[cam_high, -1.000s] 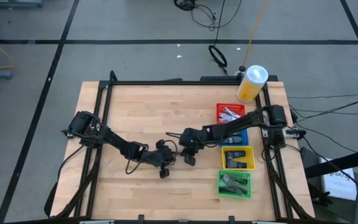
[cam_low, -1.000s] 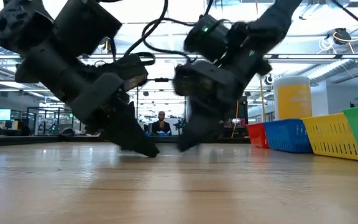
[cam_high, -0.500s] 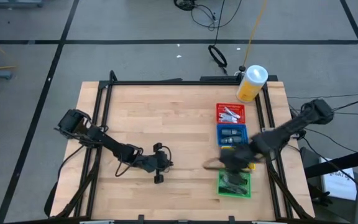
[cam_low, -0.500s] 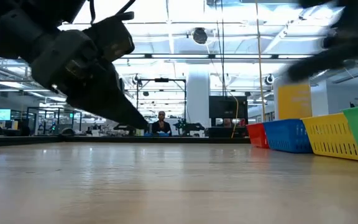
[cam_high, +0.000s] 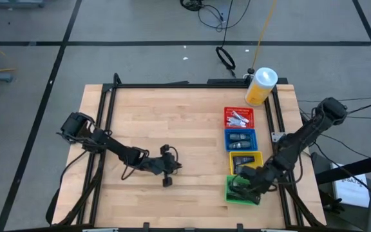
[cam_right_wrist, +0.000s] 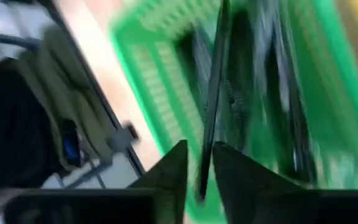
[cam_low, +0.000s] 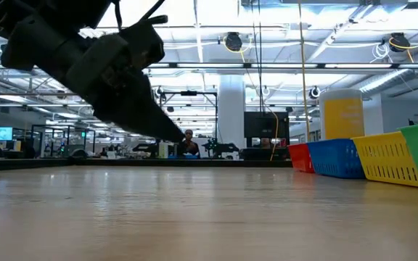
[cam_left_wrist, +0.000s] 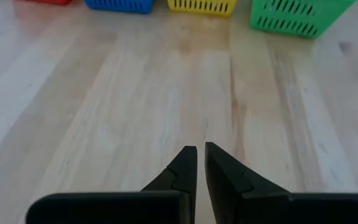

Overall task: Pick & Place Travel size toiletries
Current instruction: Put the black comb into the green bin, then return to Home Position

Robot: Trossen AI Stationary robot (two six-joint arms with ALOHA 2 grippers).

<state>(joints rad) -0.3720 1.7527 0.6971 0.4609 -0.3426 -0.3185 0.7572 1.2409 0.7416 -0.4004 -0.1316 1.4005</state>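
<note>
green, yellow, blue, red: four baskets (cam_high: 243, 161); right claw (cam_right_wrist: 199, 163) pinches a dark sachet (cam_right_wrist: 212, 99), left claw (cam_left_wrist: 200, 163) together.

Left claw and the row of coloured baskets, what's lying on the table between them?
Nothing: the high view shows only bare wood between the left claw and the baskets, and the left wrist view shows the same empty stretch up to them.

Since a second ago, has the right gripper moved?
Yes. In the high view the right gripper has left the table's middle and now sits over the green basket, gripping a thin dark sachet.
</note>
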